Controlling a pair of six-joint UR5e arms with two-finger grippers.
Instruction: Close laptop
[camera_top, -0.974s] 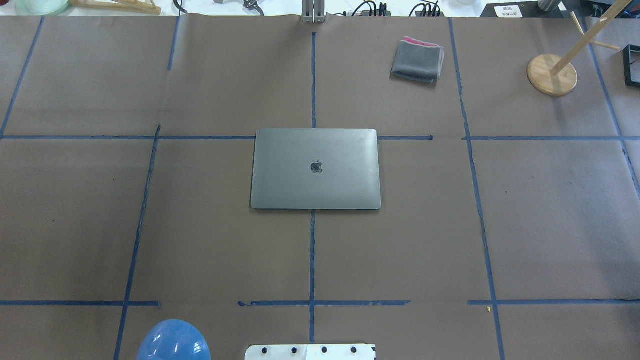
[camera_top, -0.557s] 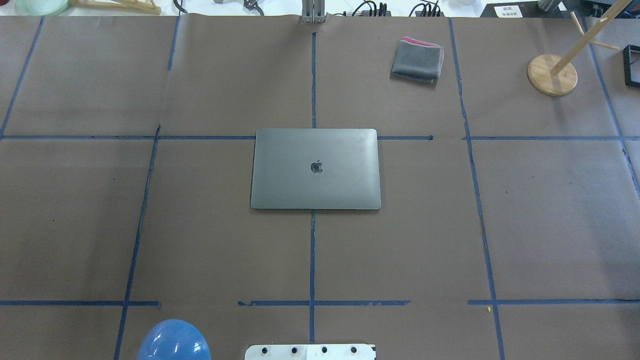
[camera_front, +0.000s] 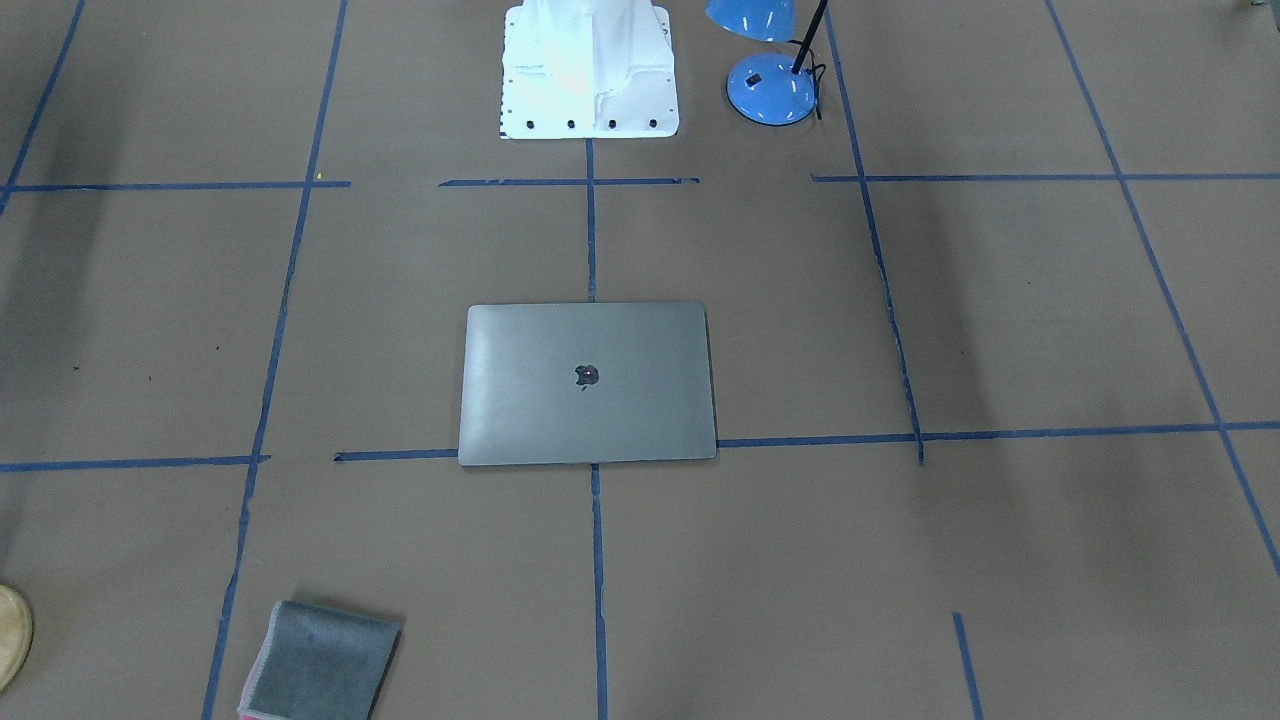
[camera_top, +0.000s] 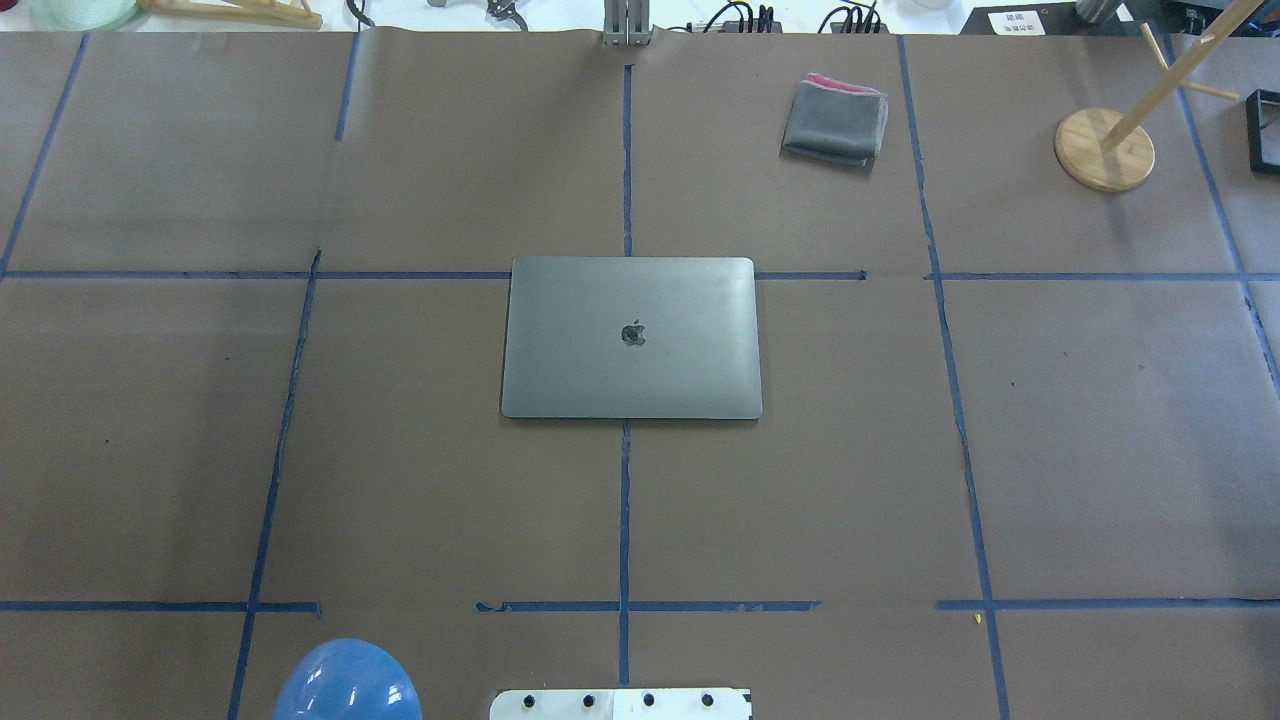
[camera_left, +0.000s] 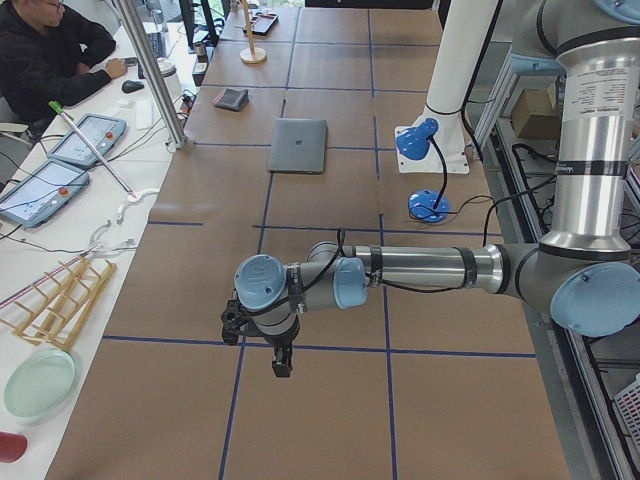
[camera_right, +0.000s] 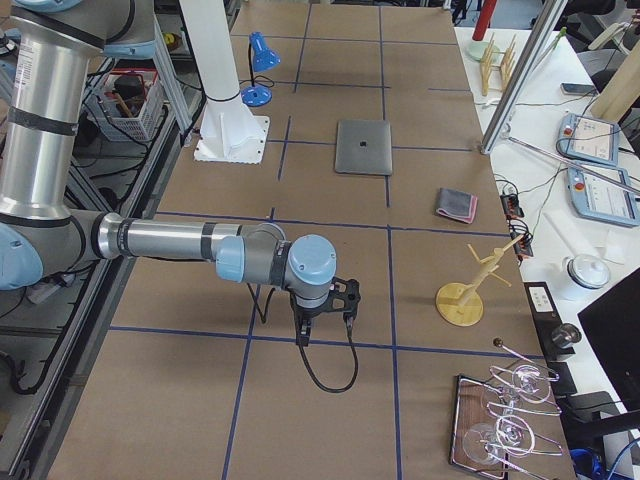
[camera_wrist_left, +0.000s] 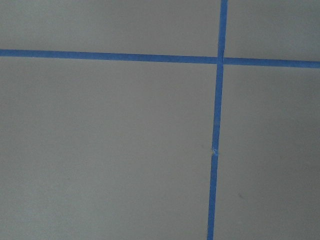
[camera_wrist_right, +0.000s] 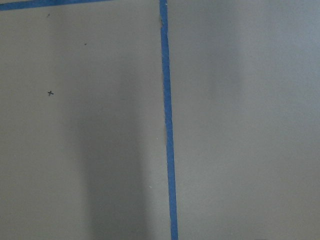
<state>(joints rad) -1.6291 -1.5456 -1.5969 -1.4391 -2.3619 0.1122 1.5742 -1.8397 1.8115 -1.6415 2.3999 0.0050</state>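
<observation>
Laptop (camera_top: 631, 338) shut flat mid-table, judged to need no further press; left gripper (camera_left: 258, 345) and right gripper (camera_right: 325, 308) hang well apart from it, both wide open.

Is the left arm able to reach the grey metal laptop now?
Likely yes: nothing stands between the left gripper and the closed slim grey metal laptop, though they are far apart.

A dark apple logo (camera_top: 633, 334) marks the laptop (camera_top: 570, 375) lid's middle.
</observation>
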